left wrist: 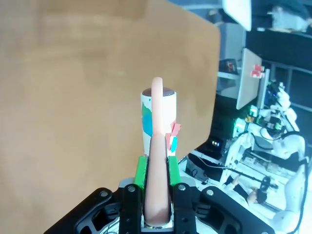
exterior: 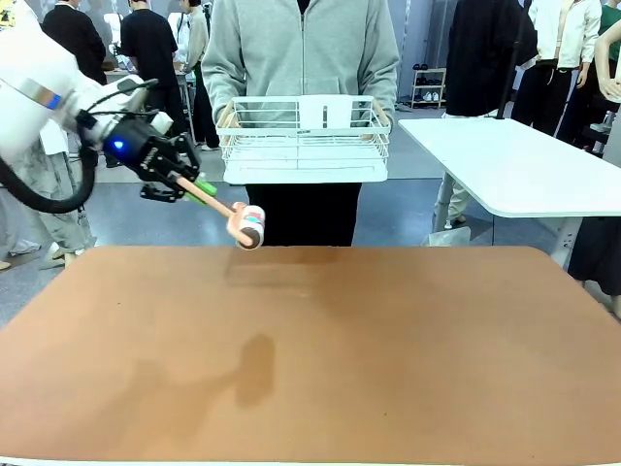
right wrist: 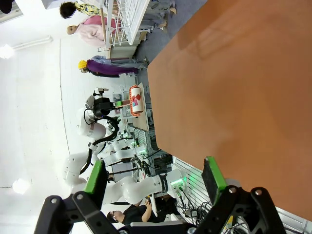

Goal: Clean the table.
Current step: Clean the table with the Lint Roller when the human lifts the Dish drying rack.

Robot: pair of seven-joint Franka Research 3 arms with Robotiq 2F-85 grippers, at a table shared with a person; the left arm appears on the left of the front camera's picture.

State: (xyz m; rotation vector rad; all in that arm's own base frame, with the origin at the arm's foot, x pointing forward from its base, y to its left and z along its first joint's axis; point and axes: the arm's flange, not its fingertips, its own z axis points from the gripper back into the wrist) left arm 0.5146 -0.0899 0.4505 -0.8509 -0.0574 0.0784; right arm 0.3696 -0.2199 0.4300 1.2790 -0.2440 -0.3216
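Table (exterior: 408,359) spreads broad and bare in front of both arms, a smooth reddish-brown matte top with rounded corners and a thin pale edge, and it lies below the roller and back toward the robot's side. The left tool (exterior: 194,184) is clenched on the slim pink handle of a lint roller (exterior: 231,214), green pads pressed to either side of it in the left wrist view (left wrist: 157,165). The handle's long axis slants down and away from the tool toward the right. It ends in a short pale cylinder with coloured patches, which lies crosswise to the handle (left wrist: 157,122). That head hangs clear of the surface near the far edge, left of centre, with its shadow falling on the top well apart from it. Judging from this, the coming move needs a descent until the drum sits flat on the wood. The left arm is clearly the nearer one for this. The right tool (right wrist: 153,174) is released, jaws wide with nothing between them, beside the table's edge. Beyond the far edge a person (exterior: 301,49) holds a white wire basket (exterior: 306,146), and a glossy white table (exterior: 524,165) stands to the right.
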